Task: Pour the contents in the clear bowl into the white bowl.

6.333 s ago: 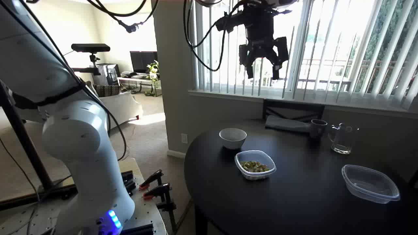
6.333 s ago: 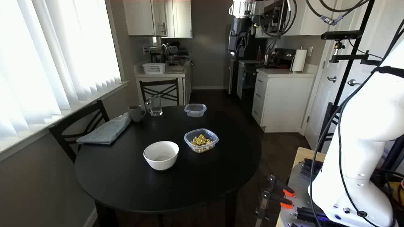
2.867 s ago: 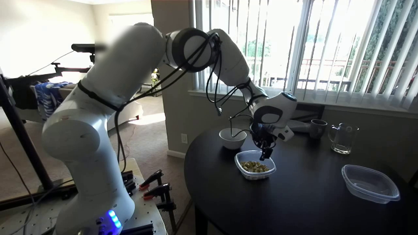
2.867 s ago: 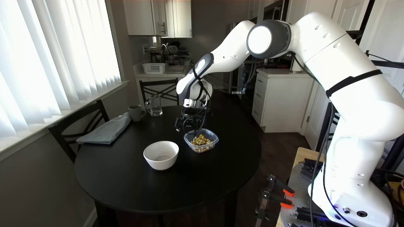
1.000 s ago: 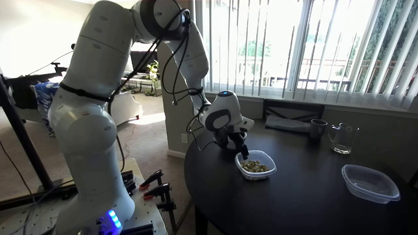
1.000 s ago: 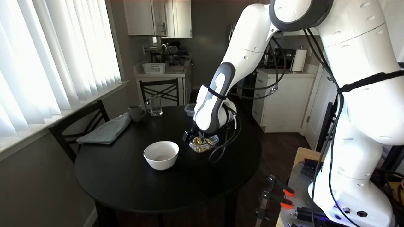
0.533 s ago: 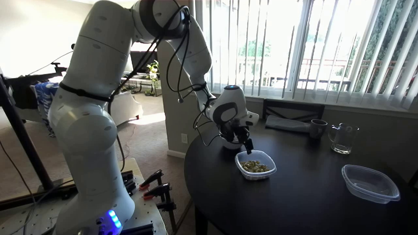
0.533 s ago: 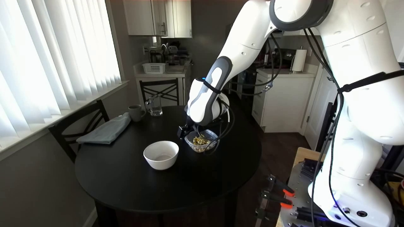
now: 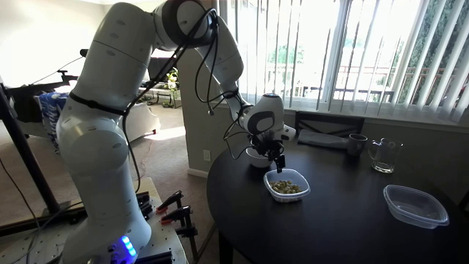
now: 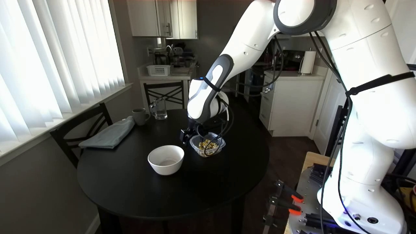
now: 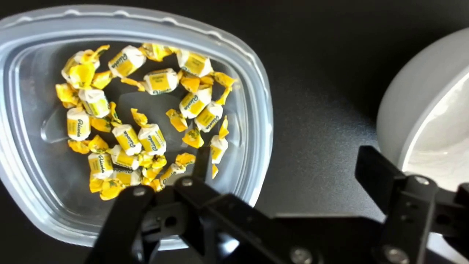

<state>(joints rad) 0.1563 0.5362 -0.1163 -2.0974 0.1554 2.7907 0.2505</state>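
In an exterior view the arm [image 9: 115,60] climbs from its base [image 9: 106,220] at the left, bends at a high elbow [image 9: 190,22] and slopes down to the right, with the wrist [image 9: 263,121] low above the far left of the table [image 9: 348,227]. The hand [image 11: 287,169] reaches downward between the clear bowl [image 11: 257,110] and the white bowl [image 10: 165,169], its fingers [image 11: 377,178] spread wide. In the wrist view the finger at the left overlaps the clear bowl's side and the one at the right overlaps the white bowl's outer wall; whether either touches, I cannot tell. Yellow-and-white wrapped sweets [image 11: 126,140] lie in the clear bowl, which stands upright. In an exterior view the white bowl stands nearer and to its left, close but apart, with a grey mug [image 10: 139,117] and a glass mug [image 10: 160,112] at the far left and a folded cloth [image 10: 109,135] just beside the grey mug.
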